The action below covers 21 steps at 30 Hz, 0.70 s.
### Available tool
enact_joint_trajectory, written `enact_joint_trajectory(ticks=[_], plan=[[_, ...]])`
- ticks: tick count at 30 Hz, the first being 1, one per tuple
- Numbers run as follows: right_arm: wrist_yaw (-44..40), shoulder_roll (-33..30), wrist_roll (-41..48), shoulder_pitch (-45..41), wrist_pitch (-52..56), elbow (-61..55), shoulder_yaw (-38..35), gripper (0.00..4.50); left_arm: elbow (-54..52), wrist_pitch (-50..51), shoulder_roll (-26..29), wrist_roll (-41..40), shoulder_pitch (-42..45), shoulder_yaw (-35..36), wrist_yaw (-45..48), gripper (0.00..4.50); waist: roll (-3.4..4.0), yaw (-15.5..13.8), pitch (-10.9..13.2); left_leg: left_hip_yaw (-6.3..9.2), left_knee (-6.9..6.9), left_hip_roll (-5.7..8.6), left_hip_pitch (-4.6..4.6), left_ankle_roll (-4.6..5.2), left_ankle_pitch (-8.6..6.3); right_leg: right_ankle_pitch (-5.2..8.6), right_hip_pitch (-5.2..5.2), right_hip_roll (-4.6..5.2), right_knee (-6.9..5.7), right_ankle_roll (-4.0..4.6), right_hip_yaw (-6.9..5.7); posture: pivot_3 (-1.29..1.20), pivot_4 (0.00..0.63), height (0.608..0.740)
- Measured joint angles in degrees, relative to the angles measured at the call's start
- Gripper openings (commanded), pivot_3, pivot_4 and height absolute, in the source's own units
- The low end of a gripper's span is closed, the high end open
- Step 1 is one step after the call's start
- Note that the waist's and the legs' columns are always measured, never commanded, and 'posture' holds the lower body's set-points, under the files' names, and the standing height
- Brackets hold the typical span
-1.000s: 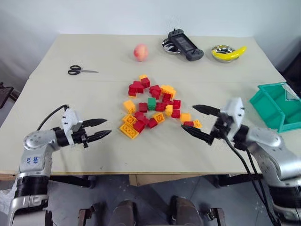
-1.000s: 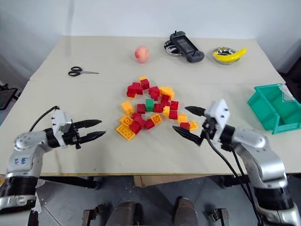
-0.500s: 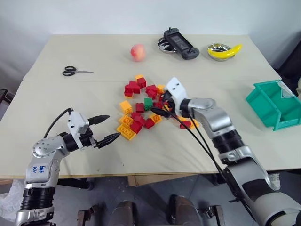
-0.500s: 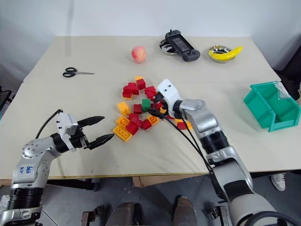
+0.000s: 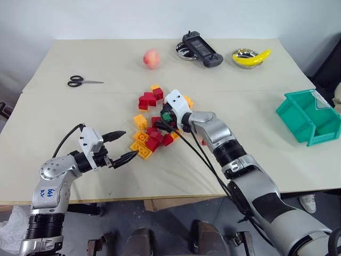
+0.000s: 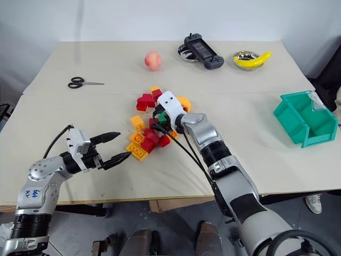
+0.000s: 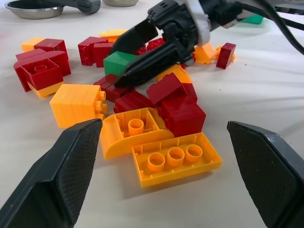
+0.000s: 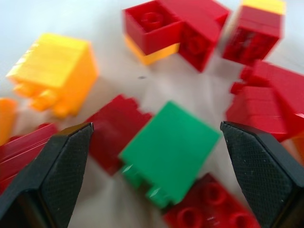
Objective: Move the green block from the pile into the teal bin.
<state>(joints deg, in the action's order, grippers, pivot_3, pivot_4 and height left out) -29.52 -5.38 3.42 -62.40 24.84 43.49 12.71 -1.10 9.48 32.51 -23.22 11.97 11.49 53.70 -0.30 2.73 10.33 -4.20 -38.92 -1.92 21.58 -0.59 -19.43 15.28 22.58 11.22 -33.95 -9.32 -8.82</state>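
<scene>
The green block [image 8: 171,149] lies flat among the red and orange-yellow bricks of the pile [image 5: 152,136] at mid-table. My right gripper [image 8: 156,126] reaches into the pile from the right and is open, with one finger on each side of the green block and gaps showing to both. The right wrist view shows the same: the block [image 7: 116,61] sits between the spread black fingers [image 7: 142,33]. My left gripper [image 5: 129,144] hovers open at the pile's near-left edge, next to a flat orange brick [image 7: 175,161]. The teal bin [image 5: 298,97] stands at the far right of the table.
Along the far side of the table are scissors [image 5: 80,81], a peach [image 5: 152,57], a black game controller [image 5: 200,49] across a steel bowl and a banana [image 5: 253,57] in another bowl. Bare tabletop stretches between the pile and the bin.
My right arm swung left and forward from the table's near right into the pile, its open fingers now straddling the green block. The left gripper's fingers spread wider.
</scene>
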Motion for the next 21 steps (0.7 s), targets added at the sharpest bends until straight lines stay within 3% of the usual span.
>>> enact_joint_trajectory(ticks=[12, 16, 21], plan=[[-1.0, -0.1, 0.2, 0.4, 0.3, -0.8, -2.6, 0.36, 0.0, -0.6, -1.2, 0.0, 0.7, -1.5, -0.7, 4.5, 0.01, 0.5, 0.0, 0.0, 0.03, 0.0, 0.0, 0.0, 0.0, 0.0, 0.0, 0.0, 0.02, 0.0, 0.0, 0.0, 0.15, 0.74], [-4.8, -1.9, 4.3, 3.0, -1.0, -9.4, -6.9, 0.36, 0.0, -0.9, -3.2, 0.0, 3.5, -3.9, -0.2, 4.5, 0.0, 0.0, 0.0, 0.02, 0.0, 0.02, 0.02, 0.01, 0.0, 0.0, -0.01, 0.01, 0.04, 0.0, 0.0, 0.0, 0.15, 0.74], [-8.5, -8.6, 7.4, 7.3, -0.4, -20.7, -10.7, 0.36, 1.1, -1.6, -4.9, 0.0, 5.3, -6.3, 0.4, 4.5, 0.0, -0.3, 0.0, 0.01, 0.03, 0.01, 0.0, 0.0, 0.0, 0.0, -0.02, 0.0, 0.05, 0.0, 0.0, 0.0, 0.15, 0.74]])
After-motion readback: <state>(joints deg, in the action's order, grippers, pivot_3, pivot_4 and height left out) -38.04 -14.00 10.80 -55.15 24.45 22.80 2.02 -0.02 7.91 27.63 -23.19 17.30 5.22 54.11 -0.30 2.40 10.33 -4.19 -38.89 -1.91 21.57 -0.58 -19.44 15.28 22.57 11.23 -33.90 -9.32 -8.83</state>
